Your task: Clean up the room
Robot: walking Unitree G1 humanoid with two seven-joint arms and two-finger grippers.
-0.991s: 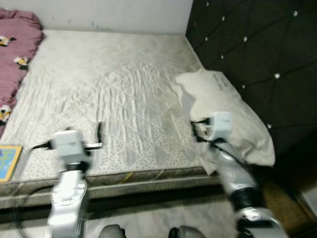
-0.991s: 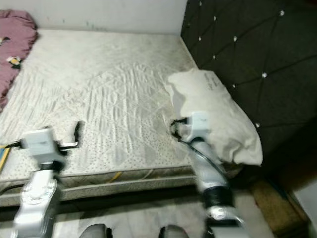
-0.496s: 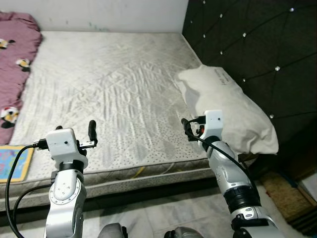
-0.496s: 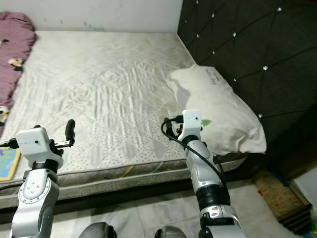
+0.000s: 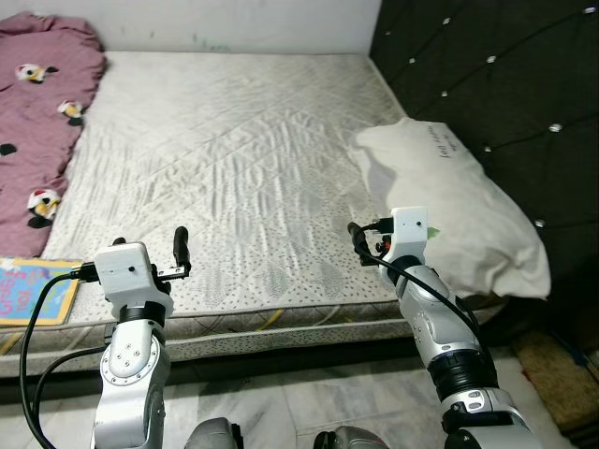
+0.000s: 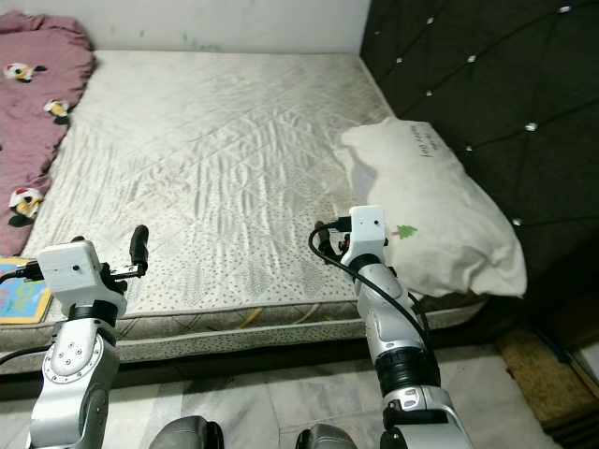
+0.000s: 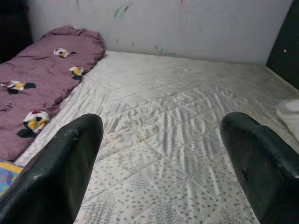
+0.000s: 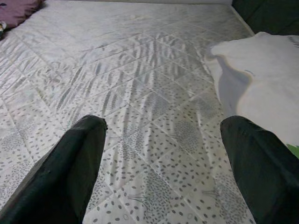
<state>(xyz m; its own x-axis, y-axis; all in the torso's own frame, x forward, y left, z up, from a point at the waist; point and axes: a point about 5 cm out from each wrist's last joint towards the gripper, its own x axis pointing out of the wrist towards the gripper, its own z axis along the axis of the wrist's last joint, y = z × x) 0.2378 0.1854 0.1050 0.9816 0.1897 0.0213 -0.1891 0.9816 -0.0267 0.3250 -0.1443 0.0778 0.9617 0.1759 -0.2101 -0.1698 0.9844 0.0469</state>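
1. The bed [image 5: 234,140] carries a bare quilted mattress, pale with a grey speckled pattern, that runs from the near edge back to a white wall [image 5: 234,23].
2. A dark tufted headboard [image 5: 496,84] with shiny studs stands along the bed's right edge.
3. A white pillow [image 5: 459,210] lies against that headboard at the near right corner of the bed, and its end sticks out past the near edge.
4. A maroon blanket [image 5: 42,122] with small panda-like figures lies bunched along the bed's left edge, from the far left corner toward the near one.
5. A flat, colourful book [image 5: 33,292] lies at the near left corner, just below the blanket's end.
6. The left hand [image 7: 163,163] hovers above the near edge of the bed, left of the middle; its two black fingers [image 7: 60,172] are spread wide and hold nothing.
7. The right hand [image 8: 163,168] hovers above the near edge too, just beside the pillow; its fingers [image 8: 70,172] are likewise wide apart and empty.
8. Pale tiled floor [image 5: 309,402] shows below the bed's near edge.
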